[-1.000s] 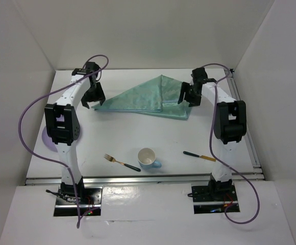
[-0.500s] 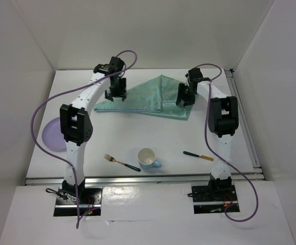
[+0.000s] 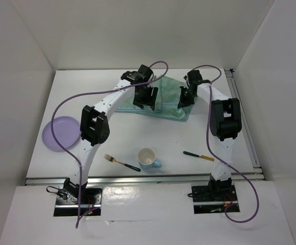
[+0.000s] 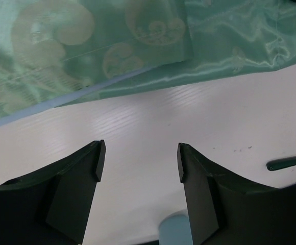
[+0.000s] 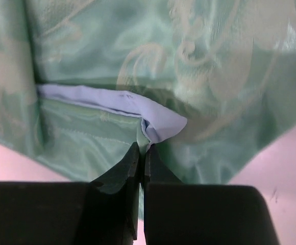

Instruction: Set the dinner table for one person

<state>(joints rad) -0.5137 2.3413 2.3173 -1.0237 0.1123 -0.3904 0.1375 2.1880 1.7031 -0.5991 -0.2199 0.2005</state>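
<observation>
The dinner table (image 3: 122, 138) is a large white rectangular tabletop, lying flat and level and filling the middle of the top view. It narrows toward the far side in that view. An aluminium rail (image 3: 148, 177) runs along its near edge, and a second rail (image 3: 249, 133) along its right edge. Seen close from the left wrist, the surface is smooth and slightly glossy, with faint fine streaks.

Left arm (image 3: 112, 99) now over cloth (image 3: 169, 98)
</observation>
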